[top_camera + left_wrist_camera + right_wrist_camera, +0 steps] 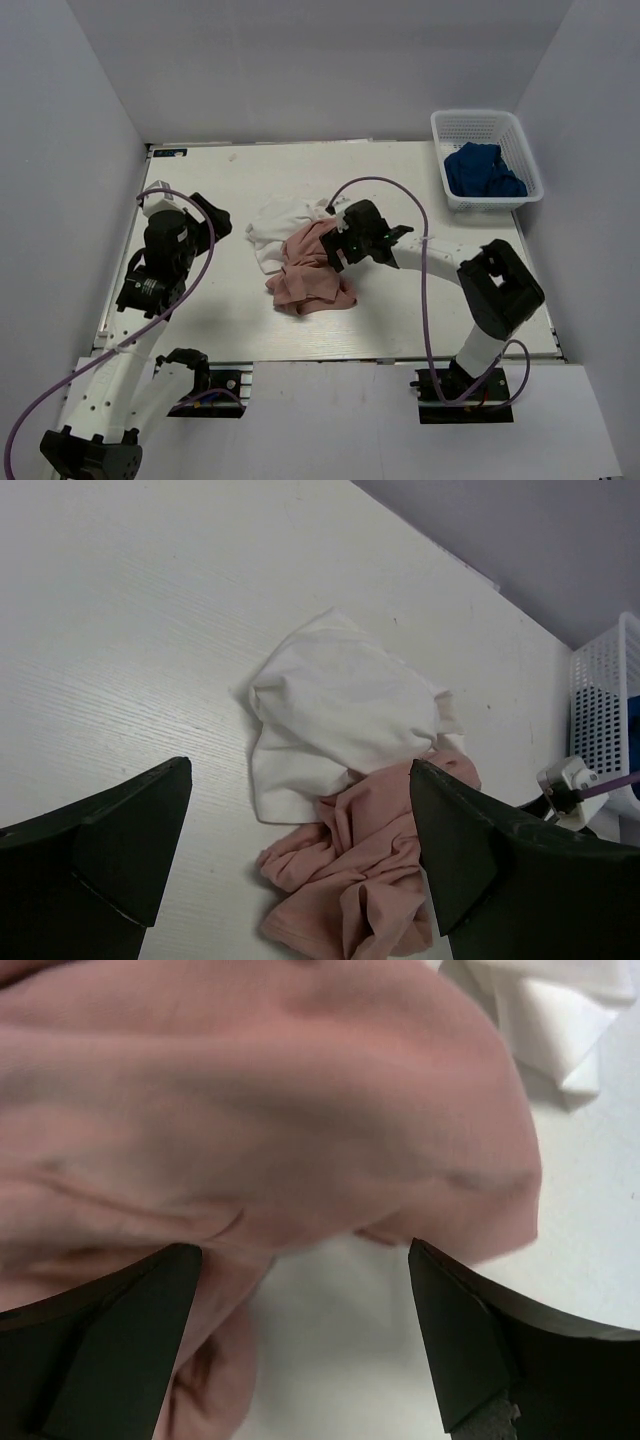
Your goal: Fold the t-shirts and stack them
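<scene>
Basket [475, 124] with navy shirt [482, 172], clearest overhead

The pink t-shirt [312, 272] at mid-frame is thin, soft, matt cloth, heavily creased; close up its knit looks fine and smooth. The white t-shirt [272, 225] just upper left of it is matt cloth too, rumpled into soft folds. The navy t-shirt [483, 170] at upper right is also matt cloth, lying in a basket [475, 116] of white plastic lattice. The bench [150, 630] is white and matt with a fine wood-like grain. The fingers [100, 1350] of the right hand [300, 1250] and those of the left hand [300, 770] look like dark, matt plastic.
</scene>
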`<action>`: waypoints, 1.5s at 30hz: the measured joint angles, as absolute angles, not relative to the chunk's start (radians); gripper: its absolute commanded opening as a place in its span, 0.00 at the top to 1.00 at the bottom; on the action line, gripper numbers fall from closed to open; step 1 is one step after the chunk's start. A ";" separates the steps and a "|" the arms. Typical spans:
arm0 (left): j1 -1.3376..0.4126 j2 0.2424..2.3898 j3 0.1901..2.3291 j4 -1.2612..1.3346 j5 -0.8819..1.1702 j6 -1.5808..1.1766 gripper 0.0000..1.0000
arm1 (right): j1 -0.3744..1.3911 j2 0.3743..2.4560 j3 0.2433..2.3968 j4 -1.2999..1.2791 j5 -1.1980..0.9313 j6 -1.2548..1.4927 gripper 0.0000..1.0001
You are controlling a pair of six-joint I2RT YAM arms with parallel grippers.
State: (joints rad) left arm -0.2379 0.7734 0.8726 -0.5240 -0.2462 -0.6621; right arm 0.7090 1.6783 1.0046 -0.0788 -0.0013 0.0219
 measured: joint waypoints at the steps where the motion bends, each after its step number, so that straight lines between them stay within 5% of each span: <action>1: -0.238 0.778 0.873 -0.524 -0.245 -0.662 0.00 | 0.712 1.697 1.005 -0.055 0.012 0.016 0.10; 6: -0.238 0.785 0.873 -0.526 -0.245 -0.662 0.00 | 0.720 1.805 1.020 0.060 0.021 -0.007 0.10; 9: -0.238 0.783 0.873 -0.525 -0.245 -0.662 0.00 | 0.722 1.864 1.055 0.087 0.006 -0.007 0.45; 11: -0.238 0.783 0.873 -0.525 -0.245 -0.661 0.00 | 0.723 1.874 1.074 0.102 -0.006 0.007 1.00; 27: -0.238 0.783 0.873 -0.523 -0.237 -0.654 0.00 | 0.731 1.282 1.038 0.160 0.216 0.069 1.00; 33: -0.238 0.783 0.873 -0.523 -0.234 -0.654 0.00 | 0.689 1.325 1.201 0.133 0.381 0.022 1.00; 45: -0.241 0.784 0.873 -0.526 -0.248 -0.653 0.00 | 0.443 1.636 1.929 0.046 0.604 -0.201 1.00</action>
